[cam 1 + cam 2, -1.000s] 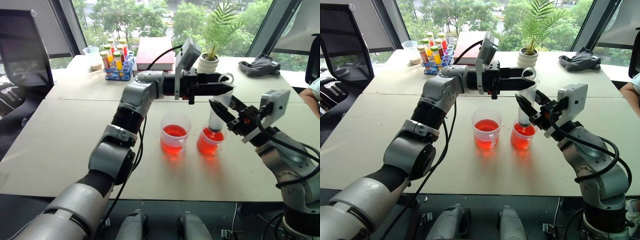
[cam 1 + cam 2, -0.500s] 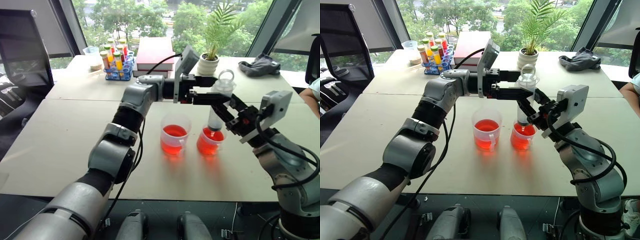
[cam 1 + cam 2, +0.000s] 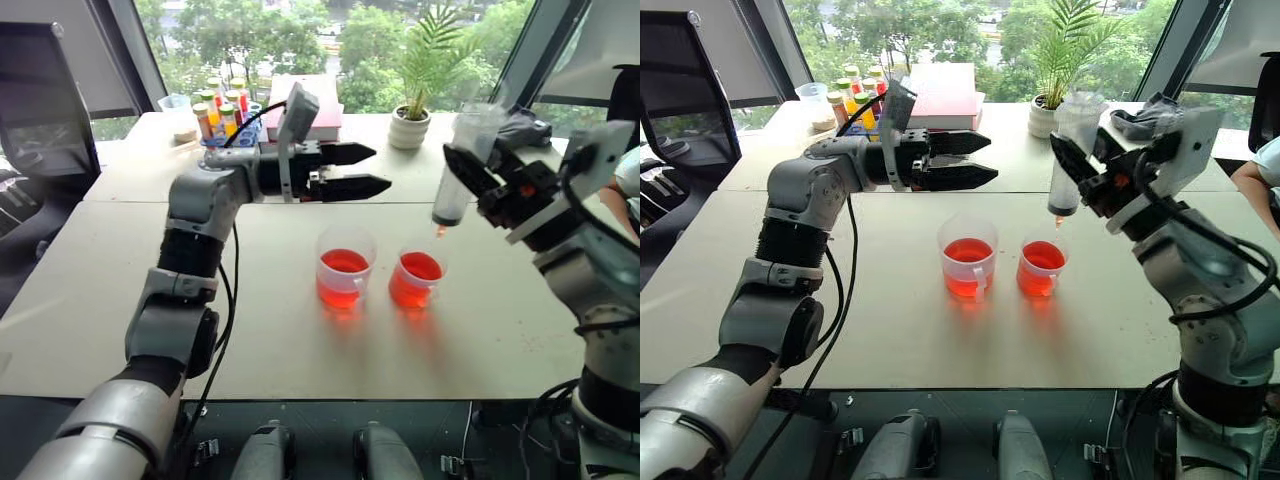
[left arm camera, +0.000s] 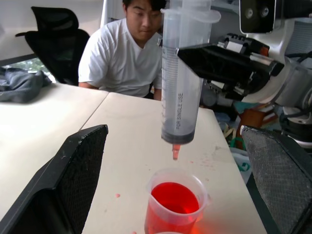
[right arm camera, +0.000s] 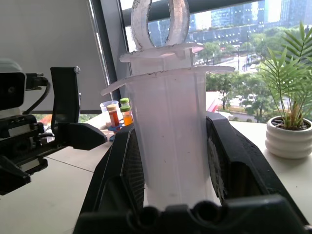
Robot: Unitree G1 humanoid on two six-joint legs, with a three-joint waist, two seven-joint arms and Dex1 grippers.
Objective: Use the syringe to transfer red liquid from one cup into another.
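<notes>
Gripping syringe [image 3: 455, 180], right tool [image 3: 480, 175].

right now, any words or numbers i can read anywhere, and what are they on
"FOR SINGLE USE", printed lengthwise down the barrel of the syringe, seen from the left wrist.
Graduation marks run beside it on the barrel; their numbers are too small to read.
Any labels on the capped tubes in the rack are too small to read.

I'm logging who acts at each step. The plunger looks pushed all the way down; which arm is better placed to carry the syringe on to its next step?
Right, probably. The right gripper is shut on the syringe, upright above the smaller cup. The left gripper is open, off to the side and holding nothing.
</notes>
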